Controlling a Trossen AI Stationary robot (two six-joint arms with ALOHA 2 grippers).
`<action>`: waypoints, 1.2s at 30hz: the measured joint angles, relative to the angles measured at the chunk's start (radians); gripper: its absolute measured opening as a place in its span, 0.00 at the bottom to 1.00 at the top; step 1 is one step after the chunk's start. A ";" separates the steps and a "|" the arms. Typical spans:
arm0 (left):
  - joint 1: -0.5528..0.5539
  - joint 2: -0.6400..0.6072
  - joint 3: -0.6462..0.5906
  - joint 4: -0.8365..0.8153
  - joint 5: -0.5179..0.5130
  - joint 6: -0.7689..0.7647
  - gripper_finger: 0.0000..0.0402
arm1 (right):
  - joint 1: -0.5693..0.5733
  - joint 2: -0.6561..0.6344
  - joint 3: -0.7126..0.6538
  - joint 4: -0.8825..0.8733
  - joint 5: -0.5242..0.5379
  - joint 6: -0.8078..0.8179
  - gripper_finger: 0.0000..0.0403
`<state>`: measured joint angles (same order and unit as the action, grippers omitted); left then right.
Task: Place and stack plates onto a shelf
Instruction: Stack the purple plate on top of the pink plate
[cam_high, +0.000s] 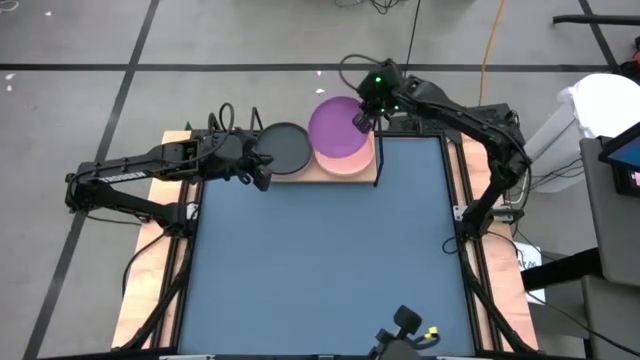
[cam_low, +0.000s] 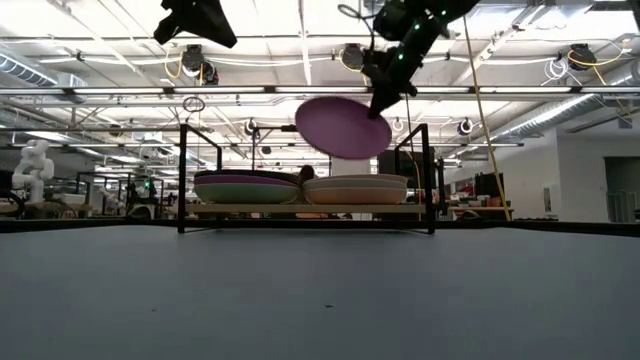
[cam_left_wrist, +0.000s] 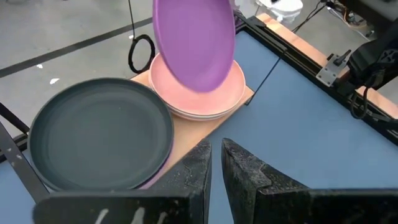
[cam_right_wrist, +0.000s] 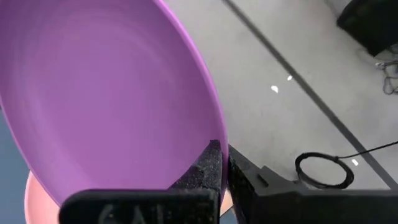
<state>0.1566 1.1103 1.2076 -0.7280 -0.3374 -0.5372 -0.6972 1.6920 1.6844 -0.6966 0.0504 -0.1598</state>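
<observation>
We note the right gripper (cam_high: 362, 118) reaching in over the shelf (cam_high: 330, 172), fingers pinched on the rim of a purple plate (cam_low: 343, 127) held tilted in the air above the pink stack (cam_low: 355, 188). The left gripper (cam_high: 262, 172) hovers just beside the shelf at the dark grey plate (cam_high: 283, 147), jaws nearly closed and holding nothing.

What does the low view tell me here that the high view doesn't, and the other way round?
Only the low view shows the purple plate tilted and hanging clear above the pink-topped stack, and that both stacks hold several plates. Only the high view shows the left gripper beside the dark grey plate. Both show the right gripper clamped on the purple plate's rim over the shelf.
</observation>
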 joint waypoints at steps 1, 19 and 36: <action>0.000 0.000 0.000 0.000 0.000 -0.004 0.10 | 0.006 0.010 0.000 -0.005 0.000 -0.011 0.00; -0.001 0.000 0.000 0.000 0.000 -0.052 0.10 | 0.012 0.059 0.000 -0.071 0.005 -0.070 0.01; -0.001 0.000 0.000 0.000 0.000 -0.071 0.10 | 0.012 0.059 0.000 -0.098 0.049 -0.098 0.03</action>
<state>0.1558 1.1107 1.2072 -0.7284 -0.3378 -0.6079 -0.6853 1.7511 1.6844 -0.7945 0.0998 -0.2573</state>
